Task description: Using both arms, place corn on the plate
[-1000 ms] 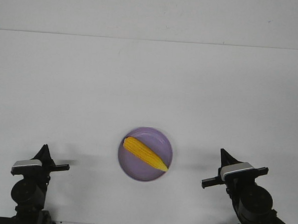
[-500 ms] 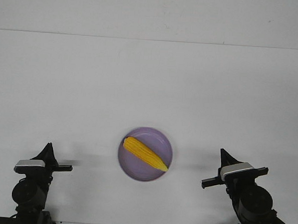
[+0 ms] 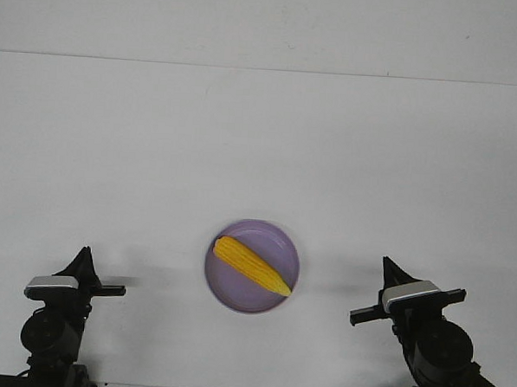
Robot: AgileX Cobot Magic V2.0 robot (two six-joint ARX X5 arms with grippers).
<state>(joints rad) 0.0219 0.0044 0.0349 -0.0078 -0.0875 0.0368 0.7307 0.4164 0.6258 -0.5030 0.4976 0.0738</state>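
Observation:
The yellow-orange corn (image 3: 251, 266) lies diagonally on the lavender plate (image 3: 278, 241), thick end to the upper left, pale tip at the lower right rim. My left gripper (image 3: 83, 255) is drawn back at the lower left, well clear of the plate, its fingers together in one point and holding nothing. My right gripper (image 3: 386, 265) is drawn back at the lower right, also apart from the plate, fingers together and empty.
The plate sits on a plain white table (image 3: 261, 142). A pale wall or panel edge (image 3: 265, 67) runs across the back. Nothing else stands on the table.
The left arm shifted slightly to the right and up earlier and has since been still. The corn, the plate and the right arm have not moved.

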